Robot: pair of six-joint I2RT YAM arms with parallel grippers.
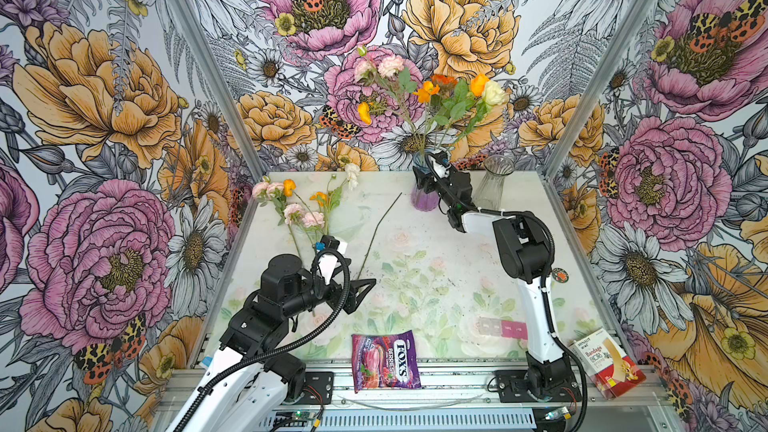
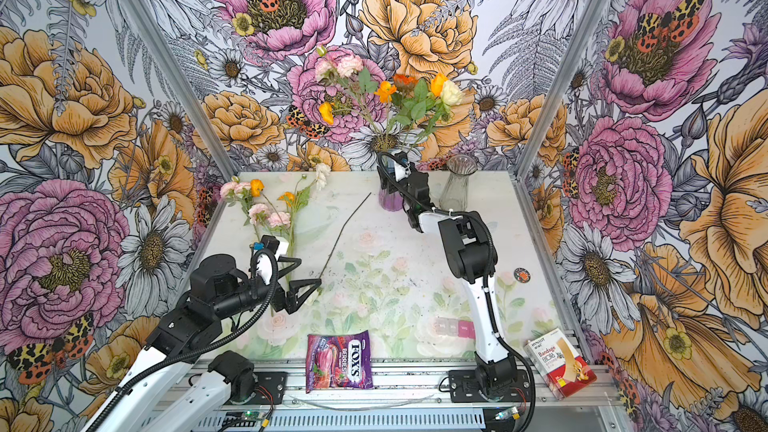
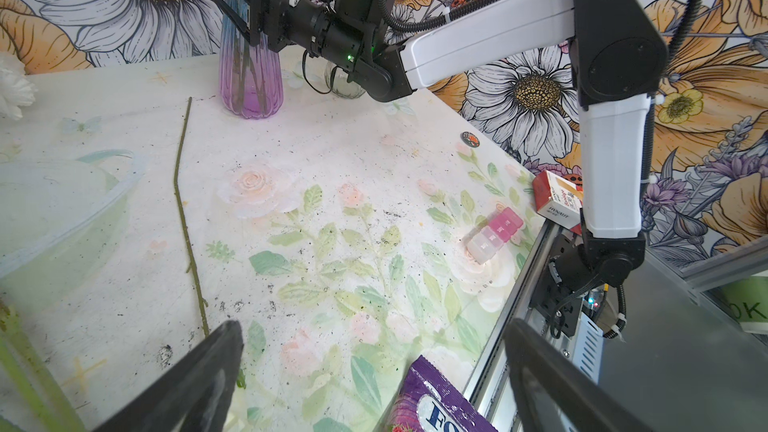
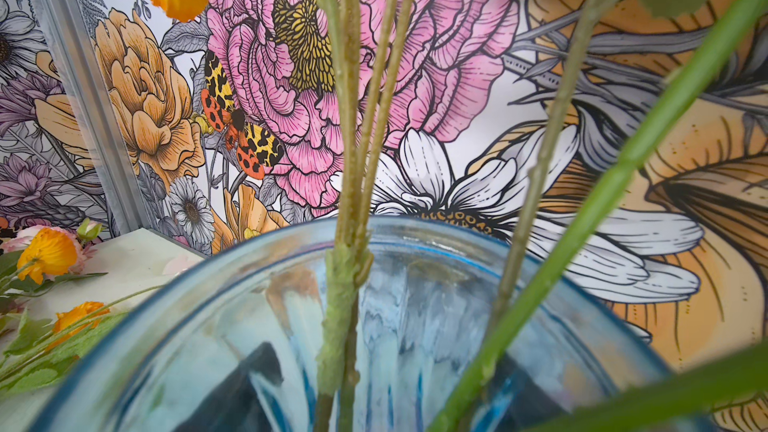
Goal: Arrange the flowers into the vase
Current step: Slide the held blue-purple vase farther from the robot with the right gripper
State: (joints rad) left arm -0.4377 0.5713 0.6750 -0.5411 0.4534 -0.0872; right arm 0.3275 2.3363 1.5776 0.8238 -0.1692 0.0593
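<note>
Your right gripper (image 3: 239, 2) sits at the neck of the ribbed glass vase (image 1: 424, 200), blue at the top and purple at the base. Its jaws are parted, and no stem shows plainly between them. Above it, several pink, orange and cream flowers (image 1: 432, 93) already stand in that vase. Your left gripper (image 2: 310, 271) hangs wide open and empty over the pale printed counter (image 1: 436, 243). The loose flowers (image 1: 299, 209) lie just beyond it, and a bare leafless stem (image 1: 380, 230) ends beside its fingertip. This looks like the close of one placement. Next, lower the left gripper onto a single stem clear of its neighbours, and back the right gripper off without tipping the vase
</note>
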